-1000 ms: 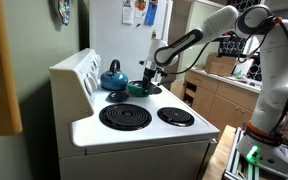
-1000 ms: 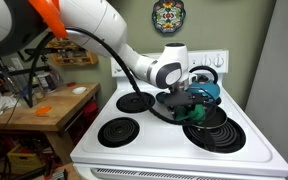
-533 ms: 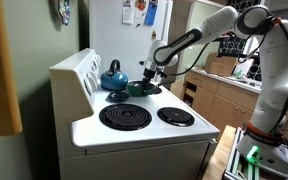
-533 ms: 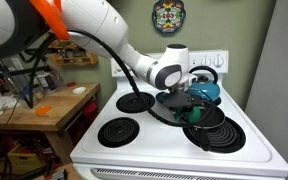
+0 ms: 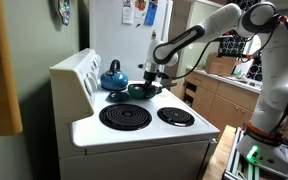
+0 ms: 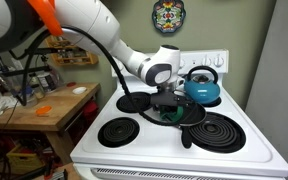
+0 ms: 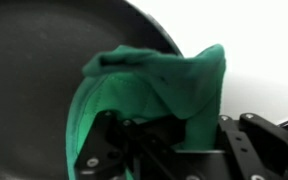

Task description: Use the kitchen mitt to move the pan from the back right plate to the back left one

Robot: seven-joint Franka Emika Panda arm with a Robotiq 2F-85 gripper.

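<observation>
1. The pan (image 7: pixel 34 80) fills the left of the wrist view as a dark, smooth bowl. At its rim the gripper (image 7: pixel 174 142) is clamped on the kitchen mitt (image 7: pixel 159 85), which is bunched in folds between the jaws.
2. The mitt is soft and thick. It likely cushions the pinch but may creep on slick metal.
3. The pan looks stiff and far heavier than the cloth. Held at one edge, it would probably sag toward its handle, so a hold on the rim close to the handle, or on the handle itself, seems steadier.
4. In an exterior view the pan (image 6: pixel 189 116) lies between the back left one (image 6: pixel 131 102) and the large coil (image 6: pixel 229 132). It is just in front of the blue kettle (image 6: pixel 202 88), with its handle pointing to the stove's front.
5. Several things cannot be made out:
   - whether the rim itself is inside the pinch;
   - whether the pan's base is clear of the stove (image 6: pixel 254 150);
   - the full burner, since a cable crosses part of it.
</observation>
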